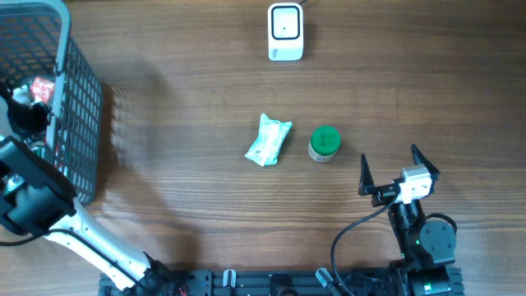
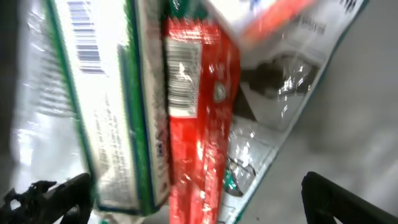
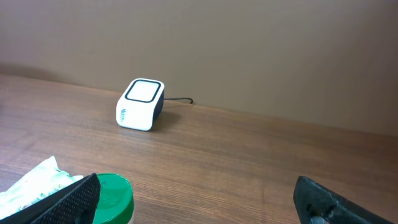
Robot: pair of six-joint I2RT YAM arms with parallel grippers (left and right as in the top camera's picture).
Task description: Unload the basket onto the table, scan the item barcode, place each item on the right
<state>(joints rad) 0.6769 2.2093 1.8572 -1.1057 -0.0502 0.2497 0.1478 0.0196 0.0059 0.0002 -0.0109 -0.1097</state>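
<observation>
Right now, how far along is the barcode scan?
Done: white packet and green-lidded jar lie outside the basket; scanned or not, can't tell. In hand: left gripper open over a red packet in the basket, holding nothing; right gripper open. Left: grasp an item, show it to the scanner.

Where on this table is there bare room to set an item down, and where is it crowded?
Bare wood lies between the basket and the packet, between the scanner and the jar, and right of the scanner. Crowded: inside the basket, where packs lie close before the left gripper.
</observation>
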